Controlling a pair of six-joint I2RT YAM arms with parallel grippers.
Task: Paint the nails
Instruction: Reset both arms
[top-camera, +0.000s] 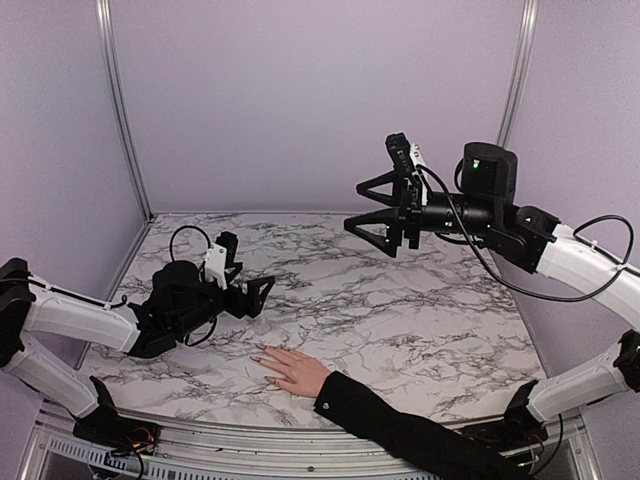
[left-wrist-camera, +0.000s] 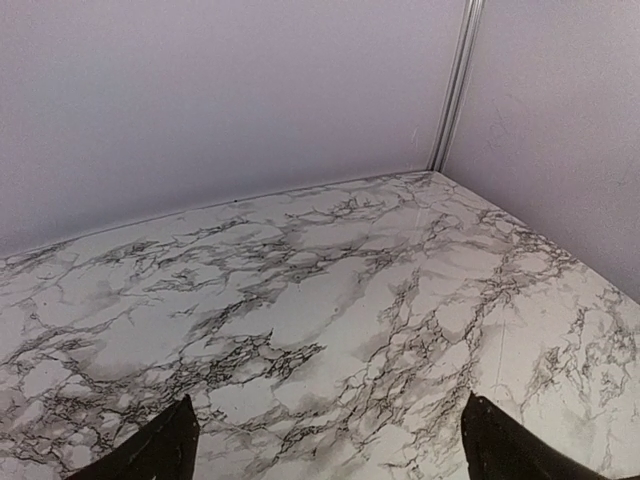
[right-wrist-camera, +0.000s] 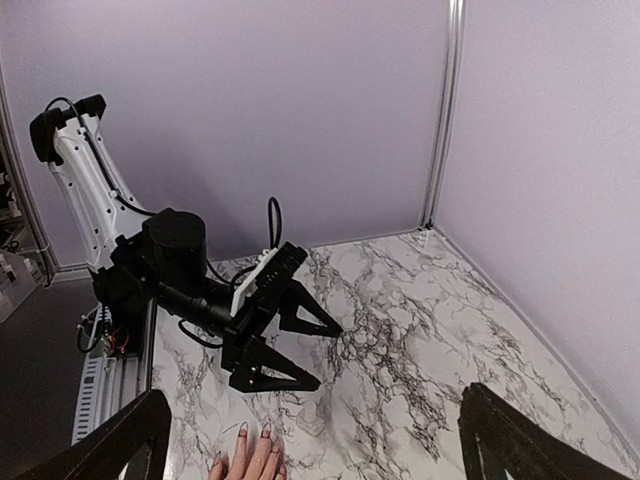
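Nails (right-wrist-camera: 243, 429) barely legible, hand (top-camera: 293, 371) cropped by right wrist view's edge

— Which colour has the table (top-camera: 400, 310)?
— White, in a marble pattern with grey and black veins. The walls (top-camera: 320, 100) are plain pale lilac.
— And the robot?
— The left arm (top-camera: 70, 320) and the right arm (top-camera: 590, 265) are white with black joints. The left gripper (top-camera: 262, 298) and the right gripper (top-camera: 352, 206) are black.
— The hand (top-camera: 295, 370)?
— Pale skin, black sleeve (top-camera: 400, 430). The nails (right-wrist-camera: 243, 429) look darker; which colour exactly, I cannot tell.
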